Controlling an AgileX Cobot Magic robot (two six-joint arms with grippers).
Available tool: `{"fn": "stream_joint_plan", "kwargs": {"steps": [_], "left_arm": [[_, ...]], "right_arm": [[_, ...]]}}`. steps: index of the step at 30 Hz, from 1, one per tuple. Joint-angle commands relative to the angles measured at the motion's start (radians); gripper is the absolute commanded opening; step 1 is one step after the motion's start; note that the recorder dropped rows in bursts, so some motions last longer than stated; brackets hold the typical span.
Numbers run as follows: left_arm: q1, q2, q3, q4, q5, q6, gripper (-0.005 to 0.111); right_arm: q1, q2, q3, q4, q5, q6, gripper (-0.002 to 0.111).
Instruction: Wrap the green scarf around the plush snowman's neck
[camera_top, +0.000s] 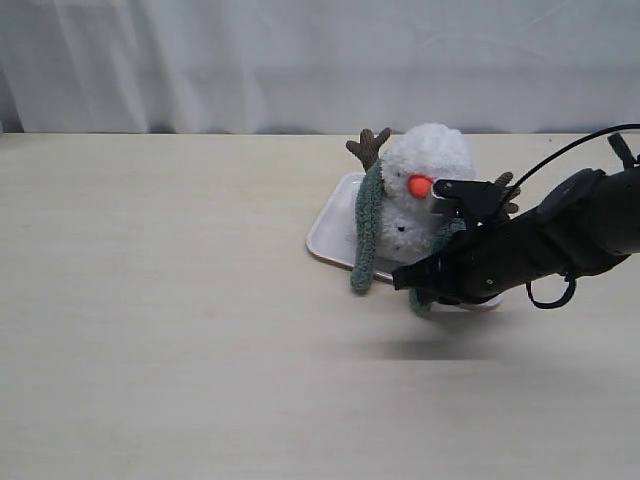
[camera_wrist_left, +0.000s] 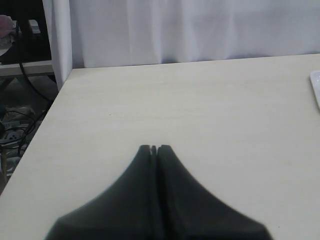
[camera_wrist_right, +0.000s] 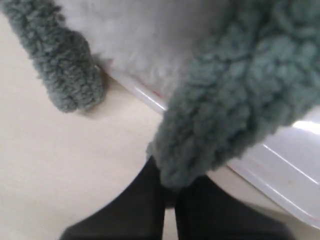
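In the exterior view the right end effector (camera_top: 412, 286) is reaching in low in front of the plush snowman (camera_top: 428, 160), which is sitting upright on a white tray (camera_top: 330, 235) just beyond the fingertips. The green scarf (camera_top: 368, 215) is lying draped over the snowman's neck (camera_top: 400, 203), with one end hanging down the side of the body away from the end effector as far as the tray's rim and the other end running down into the closed tips. In the left wrist view the left end effector (camera_wrist_left: 154, 149) is hanging over the bare surface (camera_wrist_left: 200, 110) with its fingers pressed together on nothing, and only a sliver of the tray is showing, well apart from it. In the right wrist view the right end effector (camera_wrist_right: 169, 189) is pinching the rounded end of the scarf (camera_wrist_right: 240, 90) just above the tray's rim (camera_wrist_right: 280, 165), while the free end is resting on the surface close beyond the tips, beside the white plush. Judging from this, the wrapping pass itself is under way: the scarf is draped but not yet crossed. The next move is calling for letting go of the pinched end and drawing the right end effector back from the snowman, gently enough that the light toy is not tipping and the free end is not sliding off
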Motion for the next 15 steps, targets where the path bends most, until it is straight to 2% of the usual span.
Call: {"fn": "stream_joint_plan", "kwargs": {"steps": [1, 4, 6, 10, 15], "left_arm": [[0.002, -0.003, 0.003, -0.001, -0.013, -0.001, 0.000], [0.002, -0.003, 0.003, -0.001, -0.013, -0.001, 0.000], [0.002, -0.003, 0.003, -0.001, -0.013, -0.001, 0.000], [0.002, -0.003, 0.003, -0.001, -0.013, -0.001, 0.000], [0.002, -0.003, 0.003, -0.001, -0.013, -0.001, 0.000]], "right_arm": [[0.002, 0.001, -0.001, 0.003, 0.038, -0.045, 0.021], [0.002, -0.010, -0.001, -0.002, 0.113, -0.048, 0.047], [0.002, -0.020, -0.001, -0.002, 0.205, -0.048, 0.055], [0.002, -0.031, -0.001, -0.002, 0.479, -0.050, 0.054], [0.002, -0.049, -0.032, 0.047, 0.572, -0.128, 0.054]]}}
